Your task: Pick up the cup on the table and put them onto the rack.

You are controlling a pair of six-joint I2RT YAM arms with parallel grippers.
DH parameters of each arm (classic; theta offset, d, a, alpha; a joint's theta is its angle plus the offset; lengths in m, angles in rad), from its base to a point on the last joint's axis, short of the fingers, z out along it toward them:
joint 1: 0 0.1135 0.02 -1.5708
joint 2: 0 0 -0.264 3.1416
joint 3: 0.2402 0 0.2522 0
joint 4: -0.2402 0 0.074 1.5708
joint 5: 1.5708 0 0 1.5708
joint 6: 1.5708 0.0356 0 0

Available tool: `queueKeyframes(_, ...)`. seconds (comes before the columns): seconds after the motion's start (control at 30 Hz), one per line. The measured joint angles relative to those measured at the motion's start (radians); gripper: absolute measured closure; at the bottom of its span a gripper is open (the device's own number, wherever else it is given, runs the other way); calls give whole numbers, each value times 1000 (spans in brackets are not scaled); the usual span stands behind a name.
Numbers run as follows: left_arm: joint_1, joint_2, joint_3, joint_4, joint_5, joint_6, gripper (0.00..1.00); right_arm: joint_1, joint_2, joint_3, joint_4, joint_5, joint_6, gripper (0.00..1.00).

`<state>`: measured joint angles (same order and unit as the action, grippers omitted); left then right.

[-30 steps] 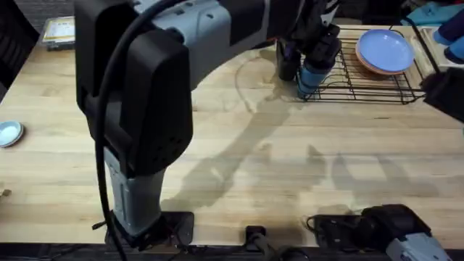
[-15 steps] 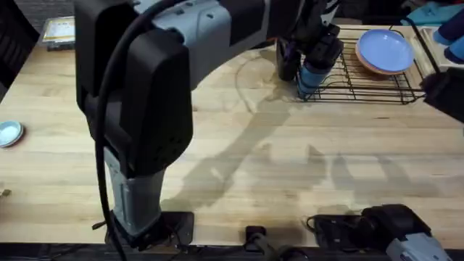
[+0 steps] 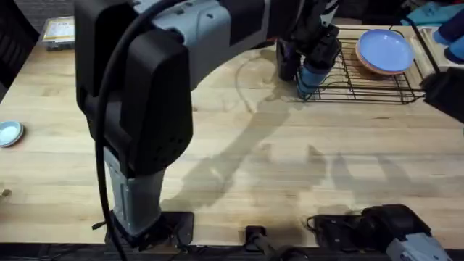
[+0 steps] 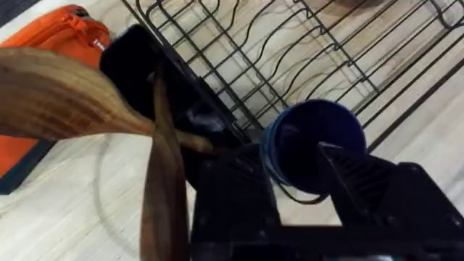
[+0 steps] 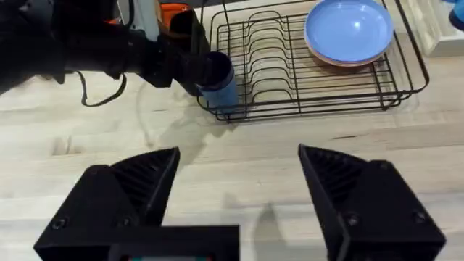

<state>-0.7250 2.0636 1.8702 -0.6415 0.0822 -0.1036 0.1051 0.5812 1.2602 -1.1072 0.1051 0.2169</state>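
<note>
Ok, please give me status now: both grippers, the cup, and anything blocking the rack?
Left gripper part open at blue cup, at rack's near corner. Right gripper open, empty, over the table. Blue and pink plates at rack's far end; the middle is free.

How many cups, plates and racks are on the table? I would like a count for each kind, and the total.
Cups: 1, a blue cup in the rack's corner.
Plates: 2, a blue plate stacked on a pink plate.
Racks: 1, a black wire rack.
Total: 4.
</note>
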Motion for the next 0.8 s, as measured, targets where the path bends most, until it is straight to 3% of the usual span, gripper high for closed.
queueKeyframes(0.3,0,-4,24,-27,0,0,527,0,0,0,0,0,0,4)
queueKeyframes(0.8,-6,-15,230,-219,-1,0,526,0,0,0,0,0,0,4)
